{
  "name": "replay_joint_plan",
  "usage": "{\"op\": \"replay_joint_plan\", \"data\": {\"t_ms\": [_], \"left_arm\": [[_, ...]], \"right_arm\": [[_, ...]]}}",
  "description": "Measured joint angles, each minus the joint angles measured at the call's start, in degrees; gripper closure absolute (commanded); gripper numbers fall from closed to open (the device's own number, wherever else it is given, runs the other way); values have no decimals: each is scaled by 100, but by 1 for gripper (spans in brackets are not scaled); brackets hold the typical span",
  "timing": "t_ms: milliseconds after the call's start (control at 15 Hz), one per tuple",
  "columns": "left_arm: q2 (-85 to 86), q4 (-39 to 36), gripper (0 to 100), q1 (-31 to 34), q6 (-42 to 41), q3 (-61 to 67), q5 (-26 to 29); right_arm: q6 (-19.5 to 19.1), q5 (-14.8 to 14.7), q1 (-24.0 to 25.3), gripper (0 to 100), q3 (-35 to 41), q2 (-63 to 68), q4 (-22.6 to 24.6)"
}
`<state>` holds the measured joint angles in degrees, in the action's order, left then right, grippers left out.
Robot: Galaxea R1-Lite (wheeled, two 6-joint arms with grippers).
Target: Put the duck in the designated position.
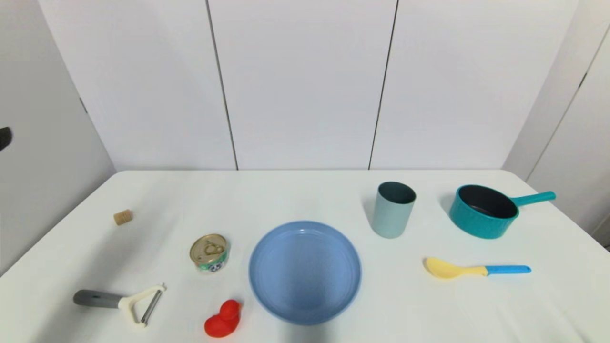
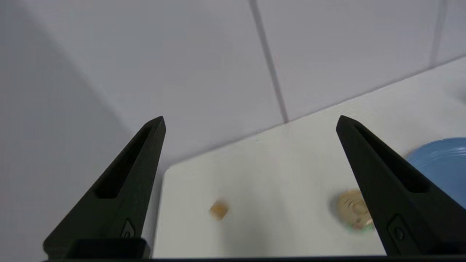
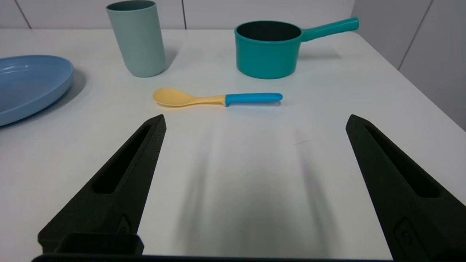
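Duck: the small solid red rubber duck [image 1: 222, 320] is seen resting on the white surface [image 1: 305, 200] at its near edge, left of centre, just beside the near-left rim of the plate and apart from it.
Plate: a round, shallow blue plastic plate [image 1: 305, 271] is placed at the centre of the surface, holding nothing.
Tin: a short round tin can with a gold pull-tab lid [image 1: 209, 252] stands upright to the left of the plate, beyond the duck.
Peeler: a cream Y-shaped peeler with a grey handle [image 1: 121, 301] is laid flat to the left of the duck, near the front edge.
Cork: a small tan cork piece [image 1: 123, 217] lies far left, well apart from the rest.
Cup: a pale green-grey tumbler [image 1: 393, 209] stands upright beyond the plate's right side.
Saucepan: a teal saucepan with a dark interior [image 1: 483, 211] sits right of the cup, its handle pointed to the right.
Spoon: a yellow spoon with a blue handle [image 1: 474, 269] lies flat in front of the saucepan.
Left claw: the left claw [image 2: 251, 122] is held above the left part of the surface, released, fingers wide apart, nothing between them.
Right claw: the right claw [image 3: 255, 122] is held low over the right part of the surface, on the near side of the spoon, released and grasping nothing.
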<state>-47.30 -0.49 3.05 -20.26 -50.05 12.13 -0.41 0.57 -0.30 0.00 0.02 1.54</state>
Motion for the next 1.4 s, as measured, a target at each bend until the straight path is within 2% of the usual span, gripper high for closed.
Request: {"op": "replay_joint_plan", "data": {"t_ms": [200, 467, 867, 1067, 1200, 1400], "left_arm": [[695, 983, 0, 251, 17, 26, -718], [1668, 1231, 0, 74, 315, 1095, -791], [3488, 1189, 0, -250, 791, 3473, -803], [4140, 655, 0, -305, 802, 4436, -822], [4414, 128, 0, -310, 872, 4838, -828], [4656, 54, 0, -312, 1246, 4985, -819]], "right_arm": [[0, 0, 1, 0, 0, 0, 2], [0, 2, 0, 0, 0, 0, 2], [0, 2, 0, 0, 0, 0, 0], [0, 2, 1, 0, 0, 0, 0], [-2, 0, 0, 0, 0, 0, 0], [0, 0, -2, 0, 0, 0, 0]]}}
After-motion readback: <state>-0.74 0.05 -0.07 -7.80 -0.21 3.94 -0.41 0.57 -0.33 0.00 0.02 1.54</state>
